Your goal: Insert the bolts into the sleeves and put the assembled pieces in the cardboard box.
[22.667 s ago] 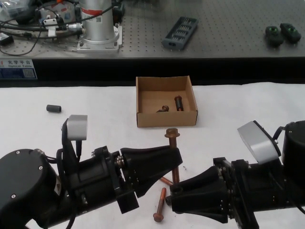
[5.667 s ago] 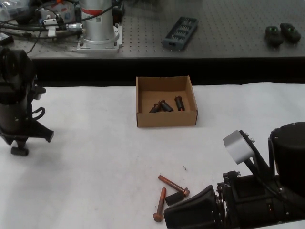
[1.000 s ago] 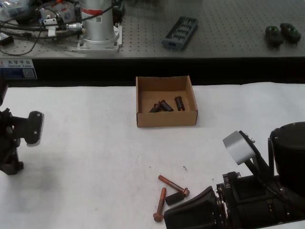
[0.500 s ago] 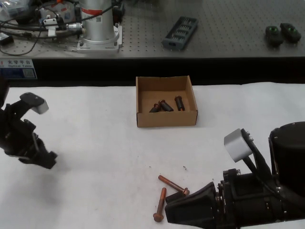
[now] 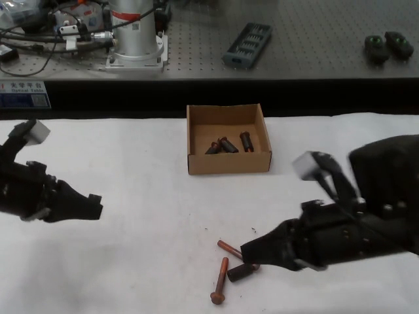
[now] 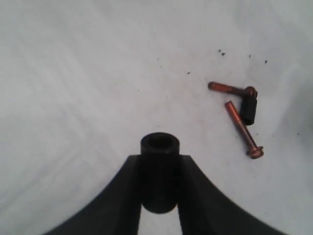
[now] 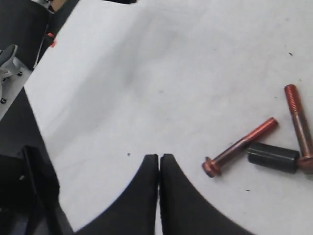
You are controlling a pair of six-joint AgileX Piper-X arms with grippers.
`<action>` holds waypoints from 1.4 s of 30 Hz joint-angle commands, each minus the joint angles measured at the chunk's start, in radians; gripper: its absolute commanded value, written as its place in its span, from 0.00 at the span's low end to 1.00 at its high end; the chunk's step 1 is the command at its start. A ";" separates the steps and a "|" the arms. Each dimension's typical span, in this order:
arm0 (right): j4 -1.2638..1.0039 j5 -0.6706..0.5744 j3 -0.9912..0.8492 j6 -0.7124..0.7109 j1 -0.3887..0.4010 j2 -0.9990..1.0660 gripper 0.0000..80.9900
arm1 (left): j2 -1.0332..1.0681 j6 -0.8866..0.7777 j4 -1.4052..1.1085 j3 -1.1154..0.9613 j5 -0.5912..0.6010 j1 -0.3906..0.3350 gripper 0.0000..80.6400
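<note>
Within the left end effector (image 6: 160, 164) sits a black sleeve (image 6: 159, 188).

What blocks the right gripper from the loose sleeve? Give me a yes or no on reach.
Probably yes. The right gripper hangs near the sleeve, a bolt between them. It is shut, so it must open first, and the bolts close beside the sleeve may crowd the grasp.
</note>
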 commanded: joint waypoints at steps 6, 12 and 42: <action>0.140 0.146 -0.191 -0.126 -0.005 0.215 0.03 | -0.155 -0.343 -0.386 0.198 -0.002 -0.102 0.10; 0.318 0.268 -0.342 -0.257 -0.005 0.330 0.03 | -0.204 -0.470 -0.551 0.280 -0.012 -0.184 0.10; 0.408 0.347 -0.368 -0.291 0.043 0.387 0.27 | -0.446 -0.542 -0.594 0.283 -0.071 -0.250 0.10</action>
